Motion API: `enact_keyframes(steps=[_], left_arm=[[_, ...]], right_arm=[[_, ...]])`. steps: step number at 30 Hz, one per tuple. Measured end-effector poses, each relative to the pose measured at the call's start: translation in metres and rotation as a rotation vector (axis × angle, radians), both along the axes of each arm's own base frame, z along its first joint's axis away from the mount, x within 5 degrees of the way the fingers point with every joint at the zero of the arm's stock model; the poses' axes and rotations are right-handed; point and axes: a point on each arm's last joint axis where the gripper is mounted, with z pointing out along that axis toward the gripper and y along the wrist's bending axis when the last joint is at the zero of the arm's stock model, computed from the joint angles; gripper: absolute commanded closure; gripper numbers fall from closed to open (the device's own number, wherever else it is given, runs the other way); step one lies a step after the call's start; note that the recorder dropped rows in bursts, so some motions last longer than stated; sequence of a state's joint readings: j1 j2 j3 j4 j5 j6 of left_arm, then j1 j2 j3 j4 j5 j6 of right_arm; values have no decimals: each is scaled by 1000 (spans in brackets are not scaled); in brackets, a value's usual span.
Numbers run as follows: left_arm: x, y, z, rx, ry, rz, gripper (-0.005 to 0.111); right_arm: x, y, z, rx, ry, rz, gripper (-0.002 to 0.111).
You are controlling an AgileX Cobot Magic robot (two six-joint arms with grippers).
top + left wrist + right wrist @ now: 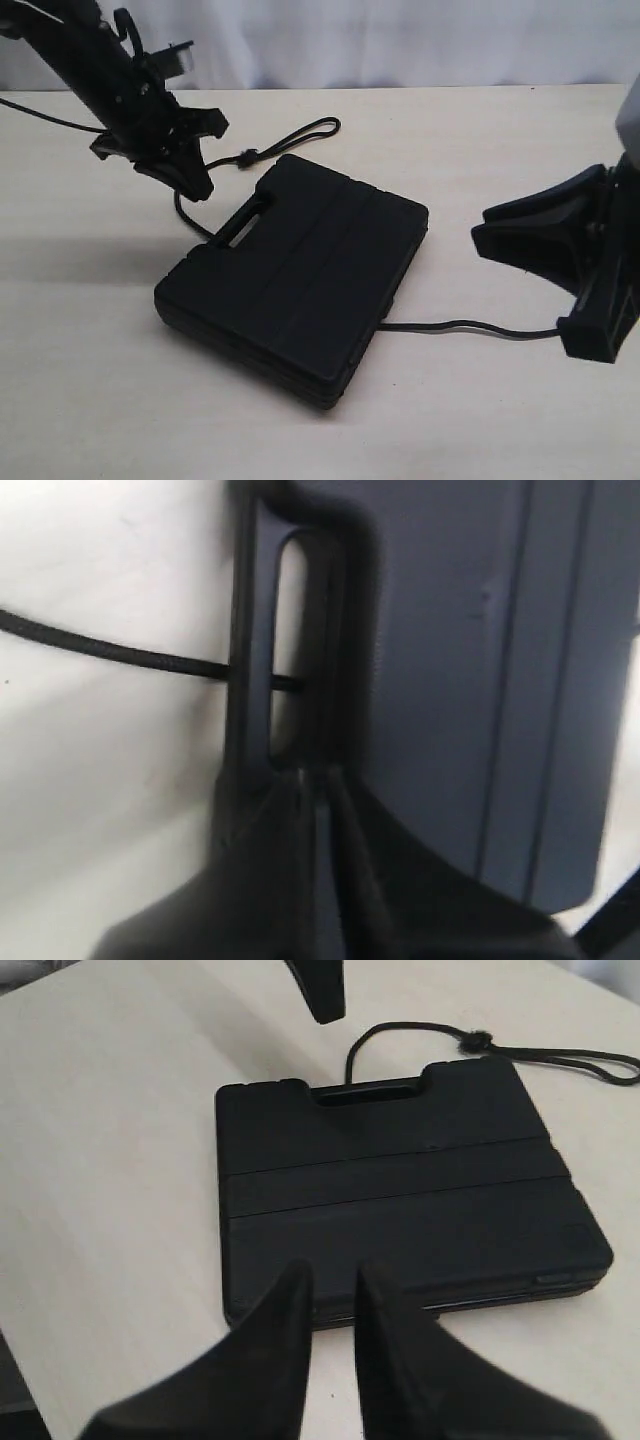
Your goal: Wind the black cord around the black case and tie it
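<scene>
The left end effector (316, 783) hangs over the far left of the scene. Its black fingers are all but together: the blurred left wrist view shows only a sliver between them and no string in it. Its tips point down at the slot handle (250, 600) of the flat rectangular black plastic case (300, 285), probably to grip the case there. The case lies flat in the middle of the pale tabletop (480, 130), ribbed lid up and handle toward the far left. The long thin black braided cord (455, 323) runs beneath the handle and the case. Beyond the handle it curls past a small knot (246, 157) into a loop resting on the tabletop. Its other length goes under the case and comes out at the near right edge. From there it trails right to the right end effector (332, 1285), whose fingers stand slightly apart, nothing between them, aimed at the case. Whether the string's end touches it I cannot tell. The cord seems laid beneath the case ready for wrapping; no turn crosses the lid and nothing is tied.
</scene>
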State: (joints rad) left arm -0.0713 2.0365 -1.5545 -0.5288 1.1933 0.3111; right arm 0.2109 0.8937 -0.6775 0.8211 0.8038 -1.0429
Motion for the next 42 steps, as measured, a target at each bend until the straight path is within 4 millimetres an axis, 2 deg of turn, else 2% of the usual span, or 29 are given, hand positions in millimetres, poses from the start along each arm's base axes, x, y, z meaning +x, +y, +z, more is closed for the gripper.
enact_keyframes(steps=[3, 6, 9, 13, 14, 16, 17, 18, 22, 26, 28, 30, 34, 36, 38, 40, 42], left_arm=[[4, -8, -15, 21, -9, -44, 67], [8, -20, -29, 50, -46, -72, 57], [13, -28, -45, 97, -84, -93, 56], [21, -35, -80, 129, -92, -87, 56], [22, -35, -91, 133, -75, -85, 60], [22, -36, -96, 126, -66, -81, 87], [22, -38, -97, 113, -54, -74, 106], [20, -39, -98, 89, -24, -74, 107], [10, -45, -89, -38, 96, -63, 107], [7, -42, -43, -215, 98, -13, 107], [7, -34, -13, -280, 43, 31, 107], [7, -31, 7, -335, 8, 59, 107], [8, -37, 13, -399, 6, 86, 107], [9, -39, 15, -428, 3, 102, 107], [10, -40, 15, -440, -1, 112, 107], [10, -40, 16, -443, -2, 115, 107], [10, -40, 16, -445, -2, 115, 107]], right_arm=[[2, 5, -3, -8, 12, 26, 90], [2, 7, -4, -11, 16, 34, 90], [3, 7, -5, -11, 24, 28, 90], [3, 7, -5, 0, 45, 9, 90], [3, 7, -5, 2, 48, 6, 90], [3, 7, -5, 4, 51, 3, 90], [3, 7, -5, 6, 53, 2, 90], [3, 7, -5, 9, 57, -2, 90], [3, 7, -5, 22, 71, -20, 90], [-3, 2, 4, 27, 1, -60, 91], [-10, -5, 8, -16, -41, -85, 94], [-20, -12, 11, -75, -78, -111, 101], [-39, -22, 6, -184, 3, -94, 103], [-42, -24, 7, -191, -20, -107, 103], [-38, -26, 9, -217, -75, -112, 103], [-25, -28, 9, -275, -151, -137, 103], [-4, -34, 9, -365, -252, -212, 103]])
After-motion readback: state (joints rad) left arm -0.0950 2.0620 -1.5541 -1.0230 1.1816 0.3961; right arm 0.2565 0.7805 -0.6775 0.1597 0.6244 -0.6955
